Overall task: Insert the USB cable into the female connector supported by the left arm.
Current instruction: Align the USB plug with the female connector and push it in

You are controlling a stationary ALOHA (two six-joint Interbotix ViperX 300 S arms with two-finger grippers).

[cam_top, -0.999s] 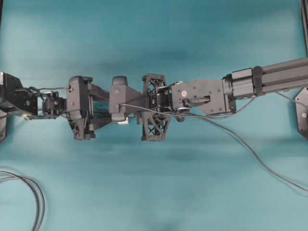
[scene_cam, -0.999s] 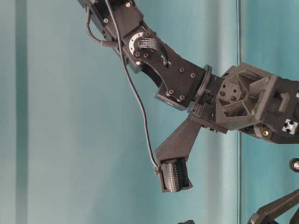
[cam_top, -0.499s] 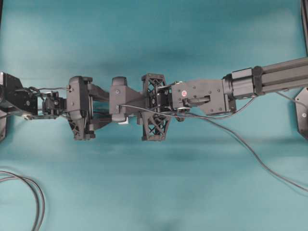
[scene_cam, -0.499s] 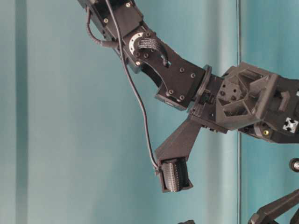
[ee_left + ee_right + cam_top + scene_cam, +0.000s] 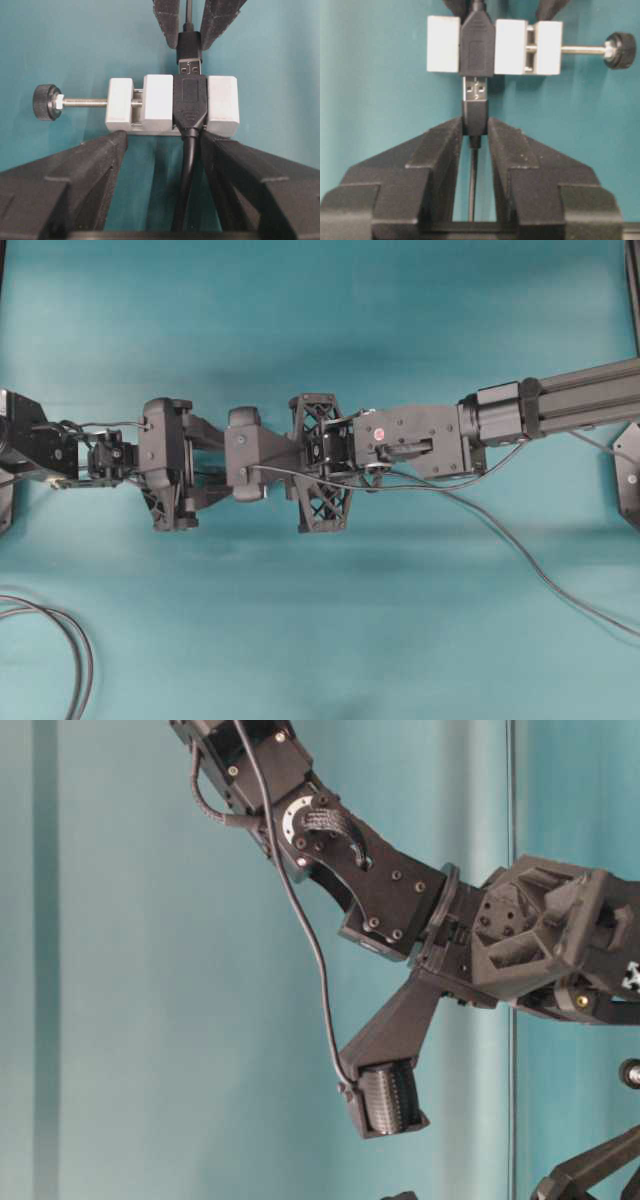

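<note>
In the left wrist view the female connector point(image 5: 156, 104), a white block with a black socket point(image 5: 190, 100) and a knobbed pin point(image 5: 46, 102), sits between my left gripper's point(image 5: 162, 142) fingers, which are shut on its lower edge. My right gripper point(image 5: 475, 127) is shut on the USB cable's black plug point(image 5: 475, 117). The silver tip point(image 5: 475, 90) is mostly exposed, with its end at the socket mouth point(image 5: 477, 75), in line with it. In the overhead view the two grippers point(image 5: 222, 465) point(image 5: 262, 468) meet at mid-table and hide the block.
The USB cable point(image 5: 540, 570) trails from the right arm toward the lower right. A looped double dark cable point(image 5: 75, 640) lies at the bottom left. A black mount point(image 5: 630, 475) stands at the right edge. The table is teal.
My right arm has moved a little to the left, toward the left gripper, carrying the plug. The white block that showed below the grippers in the overhead view is now covered. The left arm is still.
</note>
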